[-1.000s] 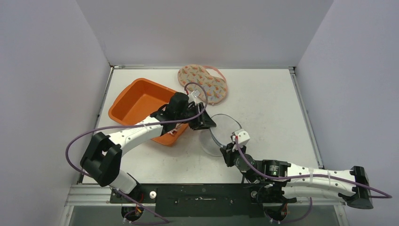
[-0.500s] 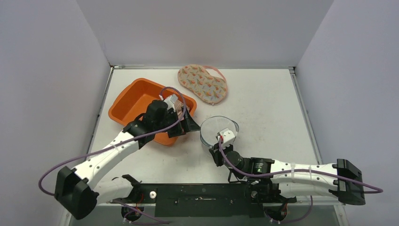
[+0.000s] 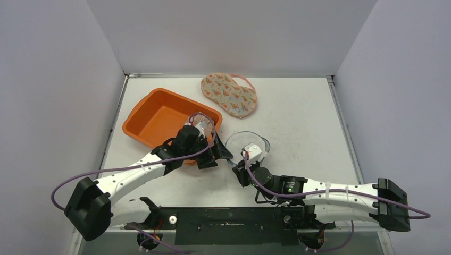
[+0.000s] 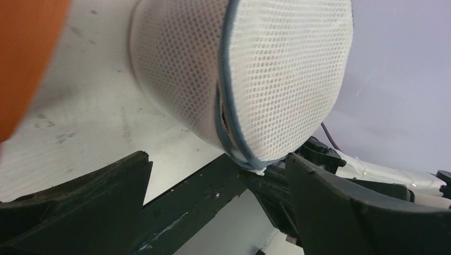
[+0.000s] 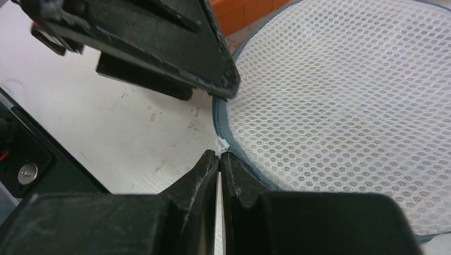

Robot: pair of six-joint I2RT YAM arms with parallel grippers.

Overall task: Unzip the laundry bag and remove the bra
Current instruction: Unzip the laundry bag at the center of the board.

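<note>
The laundry bag point(image 3: 248, 142) is a round white mesh pouch with a blue-grey zipper, lying mid-table; it also fills the left wrist view point(image 4: 266, 69) and the right wrist view point(image 5: 345, 106). My right gripper point(image 5: 219, 154) is shut on the bag's small white zipper pull point(image 5: 220, 144) at its near-left edge. My left gripper point(image 4: 215, 159) stands open just left of the bag, nothing between its fingers point(image 3: 223, 151). The bra point(image 3: 230, 94), cream with a colourful print, lies flat on the table at the back, outside the bag.
An orange tub point(image 3: 139, 125) sits to the left of the bag, with the left arm partly over its near corner. Both arms meet close together at the bag's near-left side. White walls enclose the table on three sides.
My left gripper has opened wide, and it has drawn back toward the near side. My right gripper, still shut, has moved left with the bag's edge.
</note>
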